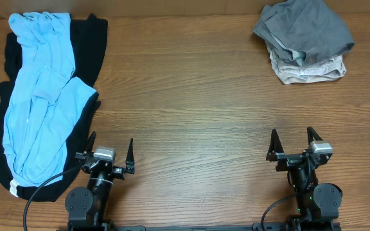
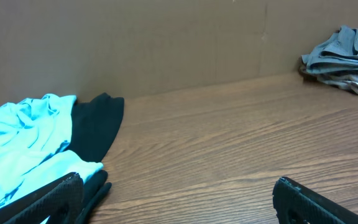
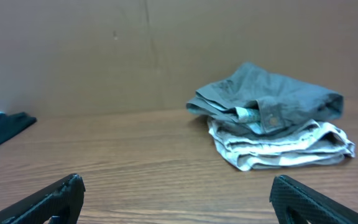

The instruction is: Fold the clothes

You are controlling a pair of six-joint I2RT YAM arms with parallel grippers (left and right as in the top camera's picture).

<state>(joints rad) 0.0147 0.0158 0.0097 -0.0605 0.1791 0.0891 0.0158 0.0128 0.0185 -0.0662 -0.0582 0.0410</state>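
Sky-blue T-shirt (image 1: 40, 102) lies crumpled on a black shirt (image 1: 90, 51); left gripper (image 1: 112, 142) and right gripper (image 1: 291, 136) sit empty, fingers spread wide.

A robotics lab is indicated by black robot arms (image 1: 87, 199) mounted at a brown wood-grain table (image 1: 191, 115) walled by plain brown board (image 2: 166, 43).

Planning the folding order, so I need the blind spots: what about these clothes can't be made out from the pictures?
- Black shirt: overhead, mostly covered by the bunched blue T-shirt; its outline is unclear.
- Blue T-shirt's front: overhead, folded in on itself; no print visible.
- Beige piece: overhead and right wrist, under the grey piece; garment type unknown.
- Left wrist view: both those pieces are cut by the right edge.
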